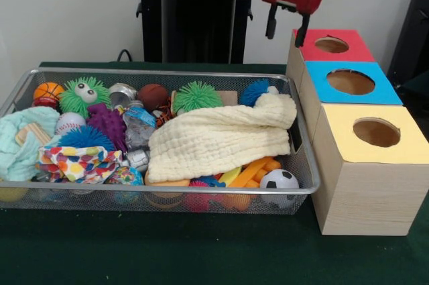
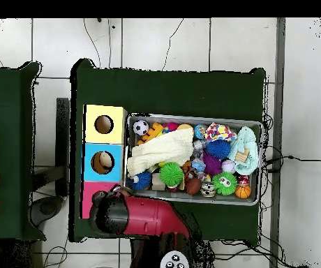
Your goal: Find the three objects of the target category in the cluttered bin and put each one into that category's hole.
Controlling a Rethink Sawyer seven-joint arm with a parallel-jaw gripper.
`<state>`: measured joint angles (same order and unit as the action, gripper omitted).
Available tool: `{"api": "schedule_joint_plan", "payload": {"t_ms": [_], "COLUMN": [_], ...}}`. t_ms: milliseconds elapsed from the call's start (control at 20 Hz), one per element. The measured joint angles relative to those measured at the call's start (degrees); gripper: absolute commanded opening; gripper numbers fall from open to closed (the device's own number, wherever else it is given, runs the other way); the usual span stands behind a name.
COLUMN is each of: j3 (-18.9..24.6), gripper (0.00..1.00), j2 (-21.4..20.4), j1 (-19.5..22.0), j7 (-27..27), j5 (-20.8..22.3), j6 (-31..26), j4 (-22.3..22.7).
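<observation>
Gripper (image 1: pixel 286 30) hangs above the red box (image 1: pixel 348 49), its two fingers spread apart and holding nothing that I can see. From overhead I see something pale inside the blue box (image 2: pixel 103 162), perhaps one object already delivered; the yellow box (image 2: pixel 104 125) looks empty to me, the red hole is hidden by the arm. I judge the wire bin (image 1: pixel 303 190) remains full, with balls near the cream cloth (image 1: pixel 218 141), so most sorting is left.
</observation>
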<state>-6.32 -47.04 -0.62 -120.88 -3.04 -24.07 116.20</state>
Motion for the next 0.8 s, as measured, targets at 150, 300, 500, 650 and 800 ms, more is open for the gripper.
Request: {"api": "schedule_joint_plan", "payload": {"t_ms": [150, 300, 500, 650, 800], "j3": [-1.21, -1.81, -1.81, -1.8, -1.7], "gripper": [1.0, 1.0, 1.0, 1.0, 1.0], "j2": [0.51, 0.7, 0.77, 0.77, 0.77], "j1": [0.09, 1.23, 4.36, 6.99, 10.74], "j7": [0.0, 0.0, 0.0, 0.0, 0.0], "j5": [1.09, 2.79, 4.92, 6.37, 8.48], "j6": [0.08, 0.08, 0.08, 0.09, 0.33], "j4": [-1.34, -2.7, -4.27, -5.06, -5.56]}}
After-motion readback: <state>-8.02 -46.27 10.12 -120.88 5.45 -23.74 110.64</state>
